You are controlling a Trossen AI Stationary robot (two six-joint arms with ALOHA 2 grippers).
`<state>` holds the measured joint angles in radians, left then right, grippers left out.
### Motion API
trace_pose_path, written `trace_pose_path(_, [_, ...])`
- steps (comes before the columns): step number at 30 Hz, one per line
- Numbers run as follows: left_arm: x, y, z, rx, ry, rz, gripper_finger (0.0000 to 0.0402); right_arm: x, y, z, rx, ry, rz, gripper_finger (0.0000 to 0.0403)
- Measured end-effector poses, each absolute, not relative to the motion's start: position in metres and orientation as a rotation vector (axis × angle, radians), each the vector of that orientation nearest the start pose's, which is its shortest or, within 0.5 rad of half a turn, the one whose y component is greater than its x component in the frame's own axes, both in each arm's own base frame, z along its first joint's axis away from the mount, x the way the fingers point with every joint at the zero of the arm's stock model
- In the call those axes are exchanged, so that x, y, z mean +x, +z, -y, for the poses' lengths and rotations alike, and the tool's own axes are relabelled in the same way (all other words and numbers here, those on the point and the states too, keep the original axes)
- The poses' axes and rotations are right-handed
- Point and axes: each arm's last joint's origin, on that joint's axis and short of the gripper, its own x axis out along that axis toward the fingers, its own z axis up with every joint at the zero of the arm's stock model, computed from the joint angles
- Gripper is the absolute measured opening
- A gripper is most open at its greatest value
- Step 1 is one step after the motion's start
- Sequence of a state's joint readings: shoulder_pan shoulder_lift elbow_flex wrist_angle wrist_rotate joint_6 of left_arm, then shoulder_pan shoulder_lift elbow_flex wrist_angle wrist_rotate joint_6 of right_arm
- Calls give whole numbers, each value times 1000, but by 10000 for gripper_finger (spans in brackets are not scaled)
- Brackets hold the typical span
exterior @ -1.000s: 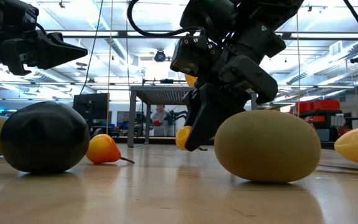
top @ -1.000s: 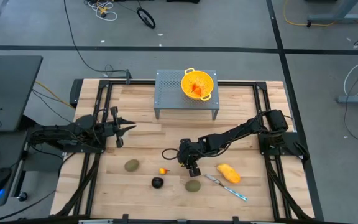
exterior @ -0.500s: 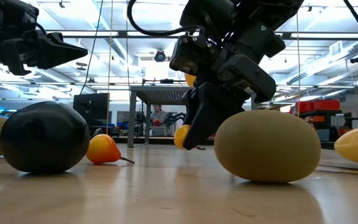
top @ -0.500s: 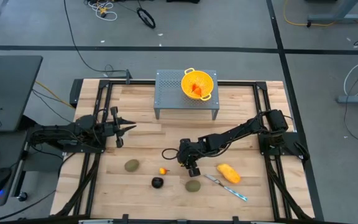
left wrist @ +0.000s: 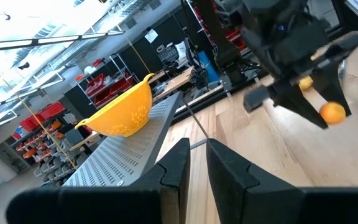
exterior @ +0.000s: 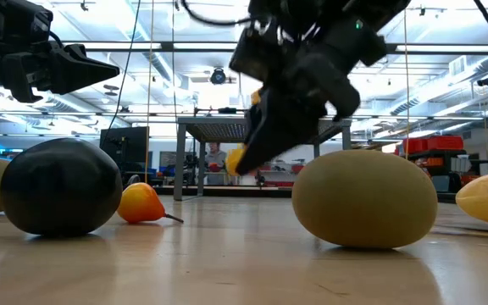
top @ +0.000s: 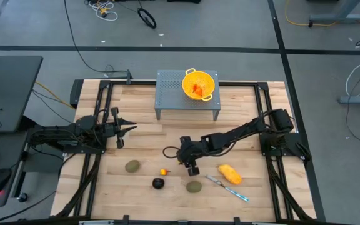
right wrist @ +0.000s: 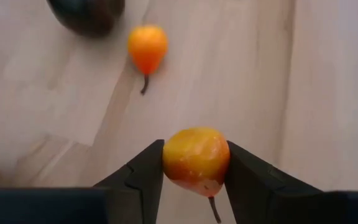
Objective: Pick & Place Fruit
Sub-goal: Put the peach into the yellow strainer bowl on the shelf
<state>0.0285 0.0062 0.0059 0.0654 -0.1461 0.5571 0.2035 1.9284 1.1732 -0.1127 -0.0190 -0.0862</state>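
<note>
Your small orange-yellow fruit [right wrist: 196, 160] sits pinched between the right gripper [right wrist: 194, 171] fingers, stem hanging below it, and it is clear of the table [top: 142, 112], as the low view shows it [exterior: 237, 158] hanging above the boards. The right gripper [top: 191, 164] is clamped on it near the table's middle, just above the olive-green oval [top: 194, 186].

The relation to mind: the yellow colander [top: 200, 84] stands on the grey perforated stand [top: 167, 94] at the far edge, farther from the front edge than the fruit in hand and higher than it. So the fruit must rise, then travel away from the front edge. The right arm is plainly the nearer one; the left gripper [top: 125, 129] waits off to the left with its fingers nearly together, holding nothing.

Still on the boards: a second small orange fruit [top: 163, 172], the dark ball [top: 158, 183], another olive oval [top: 132, 166], the yellow-orange oblong [top: 230, 174] and the knife [top: 227, 188].

From overhead the held fruit is hidden under the gripper, and something orange in the colander is probably fruit already placed.
</note>
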Motion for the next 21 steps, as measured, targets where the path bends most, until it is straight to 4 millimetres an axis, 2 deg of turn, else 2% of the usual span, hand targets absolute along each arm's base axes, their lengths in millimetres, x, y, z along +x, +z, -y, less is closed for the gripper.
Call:
trace_pose_path(5, [97, 171, -7, 552, 188, 14, 64, 382, 179, -79, -213, 255, -781, 150])
trace_pose_path(11, [97, 171, -7, 552, 188, 15, 64, 372, 222, -71, -244, 136, -660, 150])
trace_pose_path(21, [97, 171, -7, 552, 189, 14, 64, 347, 293, -27, -253, -154, -466, 150])
